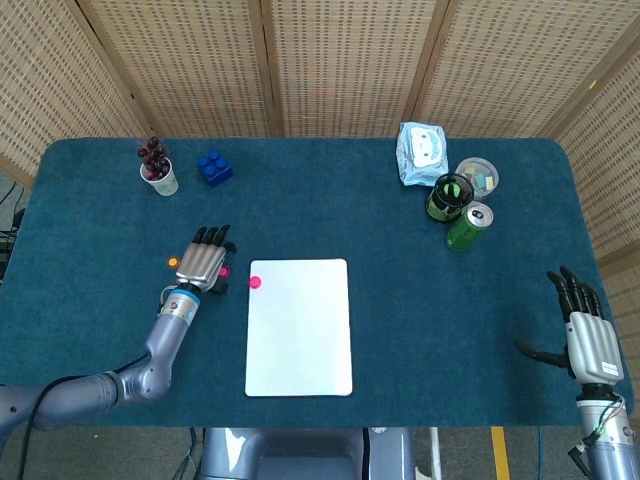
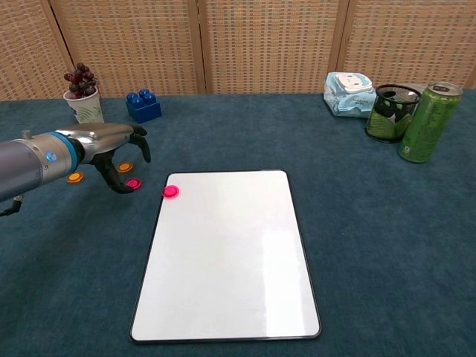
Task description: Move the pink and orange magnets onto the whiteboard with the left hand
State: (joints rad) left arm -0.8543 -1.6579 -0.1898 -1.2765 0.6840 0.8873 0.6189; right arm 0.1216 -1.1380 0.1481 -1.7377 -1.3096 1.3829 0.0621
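A round pink magnet sits on the upper left corner of the smooth, rounded-cornered whiteboard. The left robot hand, metallic with dark fingers spread and curved, holds nothing above a second pink magnet on the felt-like teal bench, beside two orange magnets. At lower right of the head view, the right robot hand hovers with fingers apart.

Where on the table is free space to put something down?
The whiteboard is bare except for one pink magnet at its far-left corner. The cloth between it and the green can is free. It is crowded by the left hand, where another pink magnet and orange magnets lie.
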